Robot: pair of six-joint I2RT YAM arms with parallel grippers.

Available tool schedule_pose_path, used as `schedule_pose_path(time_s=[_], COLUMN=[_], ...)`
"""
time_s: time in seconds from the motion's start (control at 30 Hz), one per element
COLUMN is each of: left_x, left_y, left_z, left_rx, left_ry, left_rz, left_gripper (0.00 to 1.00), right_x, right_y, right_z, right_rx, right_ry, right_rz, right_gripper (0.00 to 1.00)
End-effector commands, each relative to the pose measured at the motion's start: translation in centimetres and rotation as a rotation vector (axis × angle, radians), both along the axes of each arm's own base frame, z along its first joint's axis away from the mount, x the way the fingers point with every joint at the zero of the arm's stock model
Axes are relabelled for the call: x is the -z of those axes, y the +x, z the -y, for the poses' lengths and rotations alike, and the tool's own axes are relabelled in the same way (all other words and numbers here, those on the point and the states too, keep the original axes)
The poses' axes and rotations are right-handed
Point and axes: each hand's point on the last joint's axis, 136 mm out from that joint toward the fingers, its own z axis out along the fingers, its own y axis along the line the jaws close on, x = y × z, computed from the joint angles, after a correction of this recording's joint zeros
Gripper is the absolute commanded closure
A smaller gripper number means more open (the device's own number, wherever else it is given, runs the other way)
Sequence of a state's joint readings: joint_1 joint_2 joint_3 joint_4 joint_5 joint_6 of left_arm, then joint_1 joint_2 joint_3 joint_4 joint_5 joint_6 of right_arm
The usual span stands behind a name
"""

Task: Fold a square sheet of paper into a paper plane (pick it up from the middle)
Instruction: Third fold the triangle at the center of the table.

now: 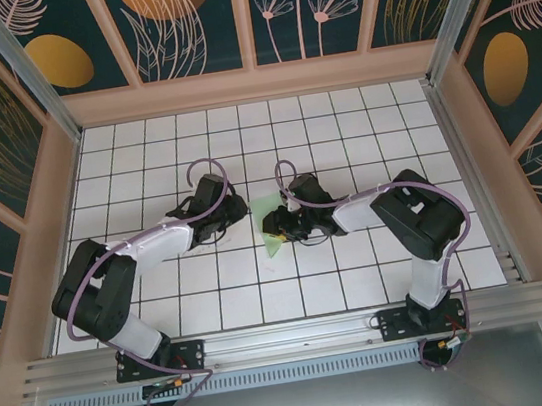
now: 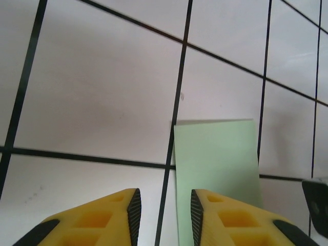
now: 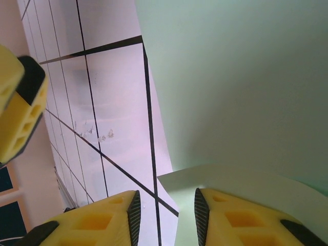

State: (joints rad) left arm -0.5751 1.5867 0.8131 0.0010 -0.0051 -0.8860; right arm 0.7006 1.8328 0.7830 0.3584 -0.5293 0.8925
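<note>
The pale green paper sheet [image 2: 218, 164] lies partly curled on the white tiled table [image 1: 341, 122], pretty much dead centre, wedged between the two arms. The left gripper [image 2: 164, 215] sits at its left edge and the right gripper [image 3: 165, 215] at its right. Both have their jaws apart with nothing pinched, just bare tile, a grid line and a bit of the paper in the gap. It looks like they're mid-fold. The smart way would be for one arm to pin the sheet down while the other presses along the crease, going low and slow so thin paper doesn't skate on slick tile. The top camera barely shows the paper, since the wrists hide most of it. The left wrist view gives a crisp far edge and both far corners. The right wrist view adds a paler flap [image 3: 241, 177] by its fingers, probably a folded-over layer, though it's hard to be sure.
</note>
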Motion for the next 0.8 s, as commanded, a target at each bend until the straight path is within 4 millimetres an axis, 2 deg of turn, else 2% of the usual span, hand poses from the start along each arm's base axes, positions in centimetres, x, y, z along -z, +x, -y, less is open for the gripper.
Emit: schedule_pose_path(time_s=[0.0,0.23,0.4,0.6,0.77], left_x=[-1.0,-0.8,-0.2,0.8,1.7], left_y=[-0.6,-2.1,-3.2,-3.8,-4.0], left_z=[0.9,3.2,4.9,6.3,7.2], left_rx=[0.031,0.142,0.230,0.319,0.345], left_ry=[-0.068,-0.165,-0.199,-0.194,-0.205], left_rz=[0.017,0.000,-0.010,-0.015,-0.043], left_gripper=[0.69,0.84,0.87,0.83,0.92], right_x=[3.3,3.9,4.1,4.1,4.1], right_y=[-0.9,-0.9,-1.0,-1.0,-1.1], right_z=[1.7,2.3,2.5,2.5,2.5], right_rx=[0.022,0.028,0.024,0.018,0.016], right_ry=[-0.117,-0.147,-0.160,-0.159,-0.158], right_rz=[-0.046,-0.050,-0.052,-0.051,-0.052], right_gripper=[0.68,0.87,1.00,1.00,1.00])
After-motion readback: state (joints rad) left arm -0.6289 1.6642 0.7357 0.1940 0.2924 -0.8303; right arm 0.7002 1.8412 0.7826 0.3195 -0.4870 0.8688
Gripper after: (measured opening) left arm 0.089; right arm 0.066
